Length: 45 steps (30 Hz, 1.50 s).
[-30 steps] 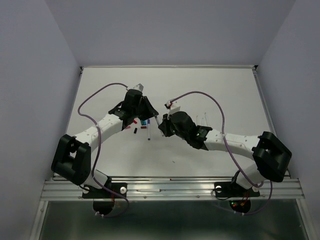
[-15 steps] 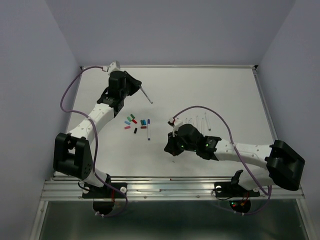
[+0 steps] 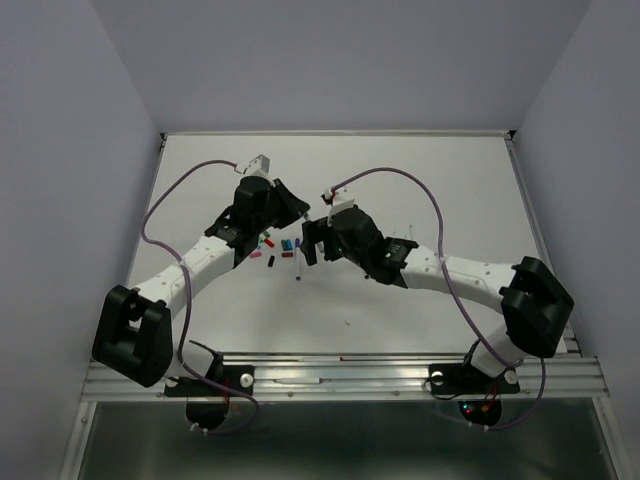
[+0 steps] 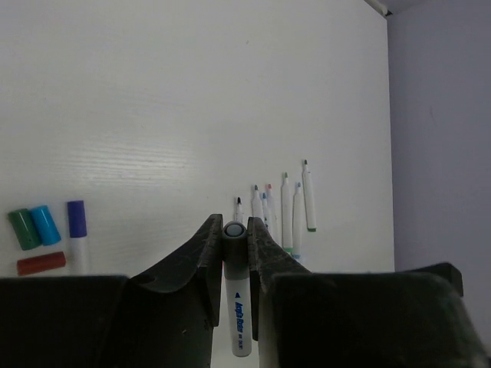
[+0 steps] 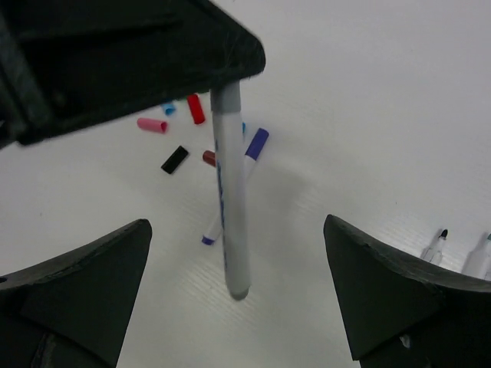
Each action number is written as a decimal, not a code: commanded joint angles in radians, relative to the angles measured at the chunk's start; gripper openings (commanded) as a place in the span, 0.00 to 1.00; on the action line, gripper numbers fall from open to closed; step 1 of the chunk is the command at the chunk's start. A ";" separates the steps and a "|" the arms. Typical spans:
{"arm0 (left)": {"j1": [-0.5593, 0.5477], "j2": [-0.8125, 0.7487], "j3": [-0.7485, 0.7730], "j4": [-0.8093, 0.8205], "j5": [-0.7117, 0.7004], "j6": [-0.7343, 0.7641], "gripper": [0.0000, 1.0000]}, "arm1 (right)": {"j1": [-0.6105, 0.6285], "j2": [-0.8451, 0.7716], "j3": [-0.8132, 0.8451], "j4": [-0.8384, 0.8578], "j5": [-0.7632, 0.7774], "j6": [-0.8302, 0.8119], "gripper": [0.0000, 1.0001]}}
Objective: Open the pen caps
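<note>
My left gripper (image 4: pixel 234 230) is shut on the dark grey cap (image 4: pixel 234 239) of a white-barrelled pen (image 5: pixel 230 192), which hangs down from its fingertips. My right gripper (image 5: pixel 236 230) is open wide, its fingers (image 5: pixel 92 284) on either side of the pen's lower end without touching it. In the top view the two grippers, left (image 3: pixel 290 213) and right (image 3: pixel 312 243), meet at mid-table. Below them on the table lies a purple-capped pen (image 5: pixel 253 146). Loose caps lie round it: pink (image 5: pixel 152 124), red (image 5: pixel 196 109), black (image 5: pixel 175 159), green (image 4: pixel 23 228) and teal (image 4: pixel 44 224).
Several uncapped pens (image 4: pixel 285 207) lie side by side in a row to the right of the grippers, also seen from above as the pen row (image 3: pixel 400 240). The white table (image 3: pixel 450 170) ends at a wall behind and a metal rail (image 3: pixel 340 375) in front.
Half a second ago the arms were apart, the left at the back left holding a pen, the right near the front. They have come together again and the right gripper has opened wide.
</note>
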 commanded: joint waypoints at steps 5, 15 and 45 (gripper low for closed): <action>-0.034 -0.102 -0.051 0.039 0.028 -0.017 0.00 | -0.028 0.101 0.138 0.046 0.015 -0.096 0.84; -0.029 -0.032 0.033 0.050 -0.066 0.009 0.00 | -0.028 -0.022 -0.041 0.058 -0.062 -0.055 0.01; 0.118 0.024 -0.048 -0.114 -0.110 0.090 0.00 | -0.037 0.065 -0.138 0.005 0.199 0.144 0.07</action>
